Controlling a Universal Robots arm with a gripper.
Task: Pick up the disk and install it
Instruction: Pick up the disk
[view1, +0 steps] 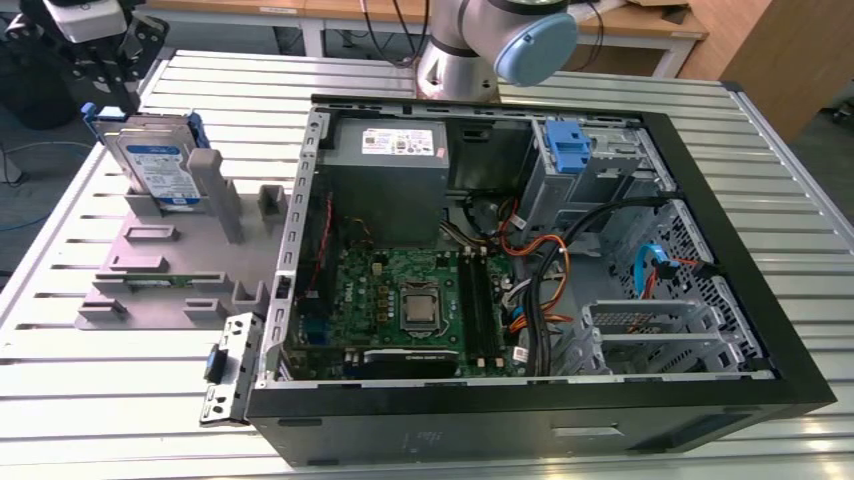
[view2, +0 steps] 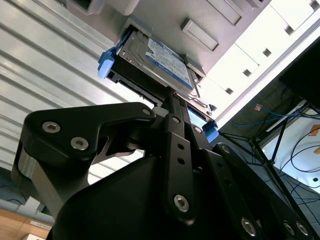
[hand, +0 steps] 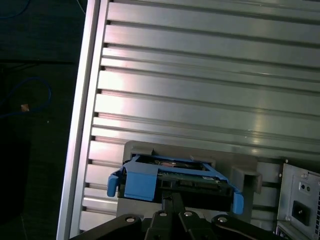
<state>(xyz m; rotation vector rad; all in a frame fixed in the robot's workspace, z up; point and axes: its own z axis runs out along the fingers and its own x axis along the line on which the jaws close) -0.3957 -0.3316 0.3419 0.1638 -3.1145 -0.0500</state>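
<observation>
The disk (view1: 158, 165) stands on edge in a grey holder (view1: 160, 250) on the slatted worktop (view1: 80, 400), at the exterior view's left, far side. It sits well apart from the open computer case (view1: 534, 420) on the exterior view's right. The claw (view1: 118, 85) hangs just above the disk. In both wrist views its black fingers (view2: 172, 130) lie narrow, drawn together, with the tips (hand: 172, 199) pointing at the disk's blue-railed top edge (hand: 175, 172) and holding nothing.
</observation>
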